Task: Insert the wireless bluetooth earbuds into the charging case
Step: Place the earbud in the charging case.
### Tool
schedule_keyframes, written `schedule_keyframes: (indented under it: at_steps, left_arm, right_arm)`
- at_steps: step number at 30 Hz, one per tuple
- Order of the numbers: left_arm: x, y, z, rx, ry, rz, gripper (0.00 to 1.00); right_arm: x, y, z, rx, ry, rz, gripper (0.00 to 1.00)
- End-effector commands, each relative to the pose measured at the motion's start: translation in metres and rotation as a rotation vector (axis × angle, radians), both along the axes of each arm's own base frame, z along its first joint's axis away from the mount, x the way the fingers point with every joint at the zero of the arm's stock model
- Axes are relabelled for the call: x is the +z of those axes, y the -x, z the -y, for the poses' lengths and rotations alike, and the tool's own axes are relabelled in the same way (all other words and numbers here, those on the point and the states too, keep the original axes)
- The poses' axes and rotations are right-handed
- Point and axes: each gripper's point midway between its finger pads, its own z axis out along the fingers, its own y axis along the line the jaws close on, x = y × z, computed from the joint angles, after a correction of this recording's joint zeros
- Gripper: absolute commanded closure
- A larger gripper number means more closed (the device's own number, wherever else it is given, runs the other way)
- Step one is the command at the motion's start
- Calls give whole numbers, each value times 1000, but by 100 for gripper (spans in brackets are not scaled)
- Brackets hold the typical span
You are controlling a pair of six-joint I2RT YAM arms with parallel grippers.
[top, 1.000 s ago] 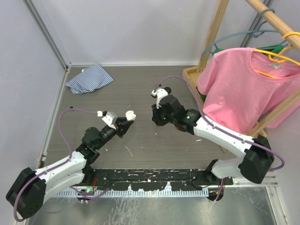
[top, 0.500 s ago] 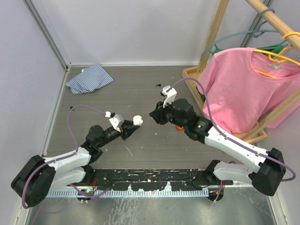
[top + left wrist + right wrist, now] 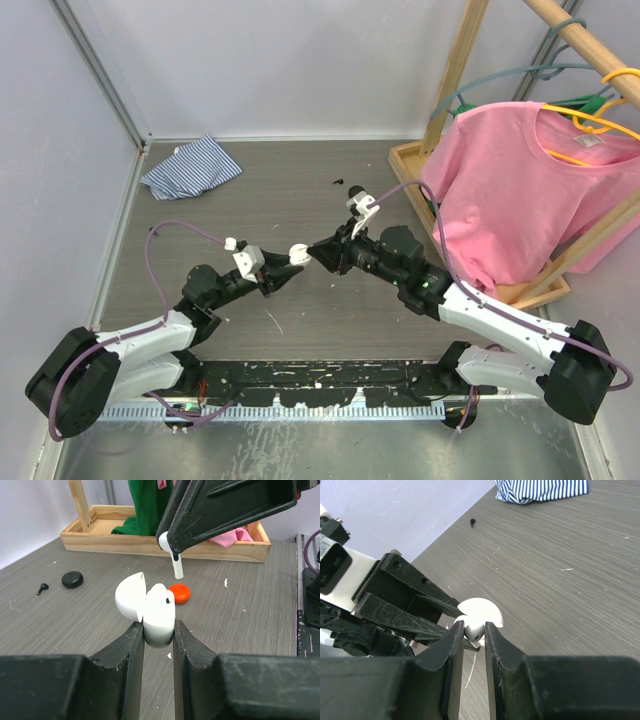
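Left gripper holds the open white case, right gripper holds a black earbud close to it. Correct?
Not quite: the earbud in the right gripper is white, not black, as the left wrist view shows. The rest stands: the left gripper holds the open white case, and the earbud is close to it.

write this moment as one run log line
left hand: shut on white case, lid open | right hand: shut on white earbud, stem down above case | status: earbud not yet seated
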Motion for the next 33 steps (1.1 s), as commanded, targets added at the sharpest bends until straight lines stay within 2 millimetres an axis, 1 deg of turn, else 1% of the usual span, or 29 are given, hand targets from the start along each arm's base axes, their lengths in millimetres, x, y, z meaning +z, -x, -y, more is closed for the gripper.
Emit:
schedule_keyframes:
  at_steps: [1, 5, 14, 33]
  left_arm:
    - [42, 3, 5, -29, 70, 139, 100]
    - [43, 4, 7, -35, 74, 137, 99]
    - [46, 4, 4, -11, 89, 136, 100]
    - [52, 1, 1, 16, 114, 126, 100]
  right_arm:
    - [40, 8, -12, 53, -155, 83, 87]
    - [40, 11, -16, 71, -176, 90, 87]
    - [29, 11, -22, 67, -167, 76, 87]
    - [10, 5, -20, 26, -108, 65, 87]
